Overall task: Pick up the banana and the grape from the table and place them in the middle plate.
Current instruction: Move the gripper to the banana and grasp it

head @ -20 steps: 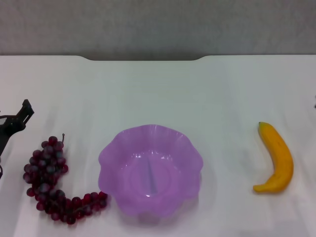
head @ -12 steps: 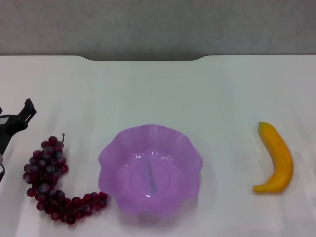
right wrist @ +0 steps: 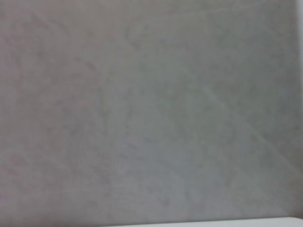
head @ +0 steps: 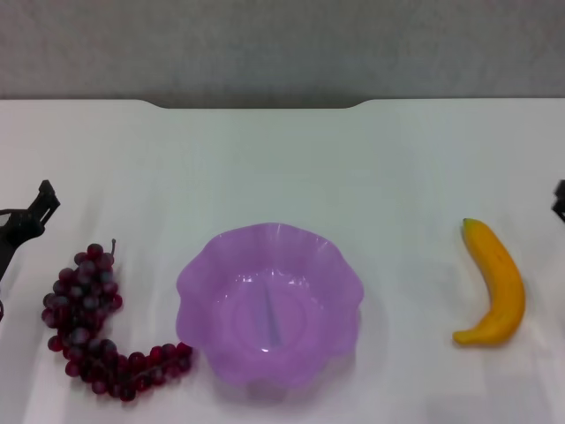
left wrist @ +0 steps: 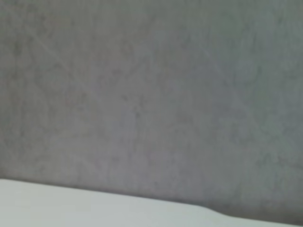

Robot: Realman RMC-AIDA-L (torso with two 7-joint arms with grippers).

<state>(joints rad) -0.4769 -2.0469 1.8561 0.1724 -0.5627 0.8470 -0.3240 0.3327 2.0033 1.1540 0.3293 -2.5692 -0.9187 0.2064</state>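
No brand, label or writing is showing on anything in front of me. My left hand [head: 31, 216] is hovering at the far left edge of the head view, a dark slim shape just above and to the left of the grape [head: 93, 322], not touching it; I cannot tell whether its fingers are spread or closed. My right hand [head: 559, 200] is barely peeking in at the far right edge as a small dark sliver, up and to the right of the banana [head: 494, 283] and apart from it; its state I cannot tell either. The grape is lying on the left side of the desk [head: 282, 159], a long dark red bunch curling round so that its tail end is coming close to the left rim of the middle plate [head: 344, 265]. The middle plate, translucent purple with a wavy rim, is sitting in the centre near me and is holding nothing. The banana is resting flat on the right side, well apart from the plate, its greenish tip pointing away from me and its curve bulging to the right. The desk is plain white and smooth, with a shallow notch in its far edge, and behind it a grey wall [head: 282, 44] is filling the background. Both wrist views are showing mostly that same grey wall [left wrist: 151, 94] [right wrist: 151, 109], with a thin strip of the white desk [left wrist: 71, 208] along one edge.
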